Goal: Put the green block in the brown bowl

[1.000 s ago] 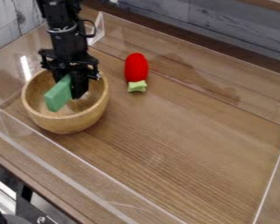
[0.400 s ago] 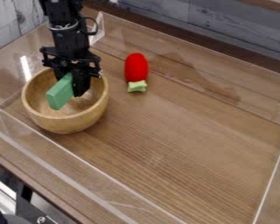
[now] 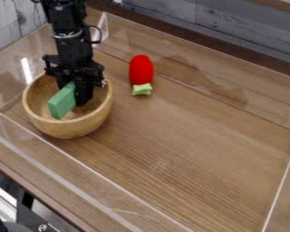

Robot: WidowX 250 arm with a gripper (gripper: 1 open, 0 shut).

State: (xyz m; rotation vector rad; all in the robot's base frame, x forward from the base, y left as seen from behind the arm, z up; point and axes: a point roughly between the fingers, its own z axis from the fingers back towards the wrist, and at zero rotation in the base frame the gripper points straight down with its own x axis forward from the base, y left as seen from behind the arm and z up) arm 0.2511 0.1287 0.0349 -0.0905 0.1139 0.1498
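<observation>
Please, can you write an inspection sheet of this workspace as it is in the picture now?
Surface: wooden table with low clear walls around it.
Job's things: green block tilted inside the brown bowl, upper end at the gripper.
Clutter: red object with green base, right of the bowl, apart from it.
Grippers: gripper pointing down over the bowl, shut on the block.
Cables: black one looped beside the robot's wrist, another across the lower left corner.
Surroundings: grey plank wall behind.

You're looking at a lab-style test bench, not a home. A wooden tabletop (image 3: 196, 136) is fenced by low clear plastic walls (image 3: 148, 204), with a black robot arm (image 3: 65, 27) mounted at the upper left of the frame. Grey plank panelling (image 3: 232, 27) runs along the top.
</observation>
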